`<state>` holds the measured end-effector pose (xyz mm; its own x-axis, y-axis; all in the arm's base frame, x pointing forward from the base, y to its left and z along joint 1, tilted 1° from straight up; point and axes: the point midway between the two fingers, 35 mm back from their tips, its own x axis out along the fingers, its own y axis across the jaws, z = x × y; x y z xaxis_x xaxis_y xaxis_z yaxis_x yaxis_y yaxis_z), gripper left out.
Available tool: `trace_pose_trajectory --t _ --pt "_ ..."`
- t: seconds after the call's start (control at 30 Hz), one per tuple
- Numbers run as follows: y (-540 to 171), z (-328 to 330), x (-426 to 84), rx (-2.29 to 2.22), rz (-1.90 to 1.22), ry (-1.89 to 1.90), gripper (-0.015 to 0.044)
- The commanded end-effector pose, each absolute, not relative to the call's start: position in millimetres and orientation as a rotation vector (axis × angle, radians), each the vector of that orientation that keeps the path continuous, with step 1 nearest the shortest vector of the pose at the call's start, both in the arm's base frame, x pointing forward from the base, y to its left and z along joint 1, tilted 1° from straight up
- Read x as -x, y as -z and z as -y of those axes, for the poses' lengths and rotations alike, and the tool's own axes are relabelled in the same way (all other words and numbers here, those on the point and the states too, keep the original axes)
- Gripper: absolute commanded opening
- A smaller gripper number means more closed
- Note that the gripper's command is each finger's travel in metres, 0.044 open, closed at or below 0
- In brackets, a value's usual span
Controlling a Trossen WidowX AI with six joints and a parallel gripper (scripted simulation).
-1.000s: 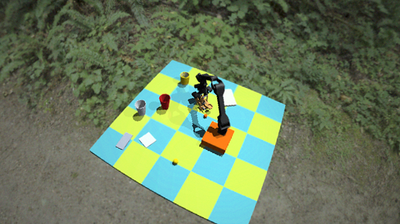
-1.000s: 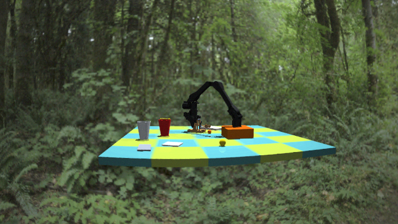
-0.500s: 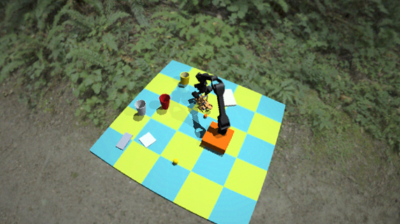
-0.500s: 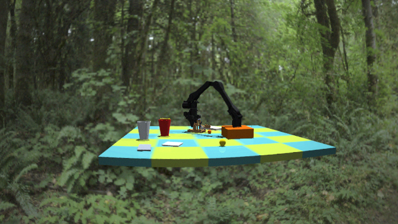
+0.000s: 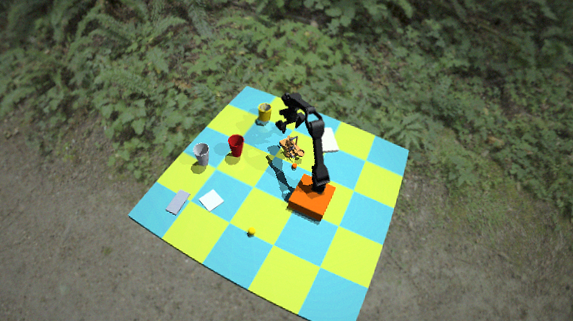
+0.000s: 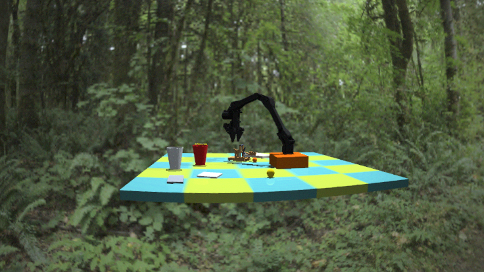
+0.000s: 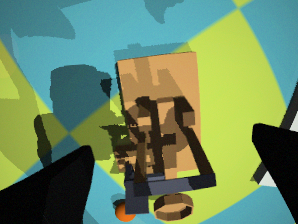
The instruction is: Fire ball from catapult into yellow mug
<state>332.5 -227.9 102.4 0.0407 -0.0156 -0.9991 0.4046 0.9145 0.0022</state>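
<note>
And there was the pincer [image 5: 291, 124] [image 6: 235, 140] [image 7: 174, 144], fingers spread wide with nothing between them, hanging above the wooden catapult [image 5: 292, 150] [image 6: 241, 158] [image 7: 182, 72]; the orange ball [image 5: 294, 166] [image 6: 254, 159] [image 7: 126, 212] sat down on the tabletop [image 5: 290, 280] [image 6: 216, 186] [image 7: 250, 100], just beside the catapult and outside its round cup [image 7: 157, 209]; the yellow mug [image 5: 264, 113] [image 6: 200, 144] stood upright at the far left, mostly hidden behind the red cup [image 5: 235, 146] [image 6: 200, 155] in the exterior view; left of that red cup and a little nearer stood the gray cup [image 5: 201, 154] [image 6: 175, 159]; out in the near part lay a yellow ball [image 5: 250, 231] [image 6: 270, 173], well apart from the catapult; over at near left, a white tile [image 5: 211, 200] [image 6: 210, 175] and a gray tile [image 5: 177, 202] [image 6: 175, 179] lay flat, near each other; the black arm [image 5: 318, 152] [image 6: 277, 118] arched leftward from its orange base [image 5: 308, 200] [image 6: 289, 160], right of the catapult, with its pincer pointing down.
</note>
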Motion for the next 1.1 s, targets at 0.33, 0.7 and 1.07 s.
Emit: trace_pose_trajectory --t 0.33,0.7,1.07 --pt "-60.7 227.1 -331.7 -0.324 -1.51 0.331 0.044" --pt "-44.2 227.8 -332.9 -0.324 -1.51 0.331 0.044" --pt "-26.3 228.0 -333.5 -0.324 -1.51 0.331 0.044"
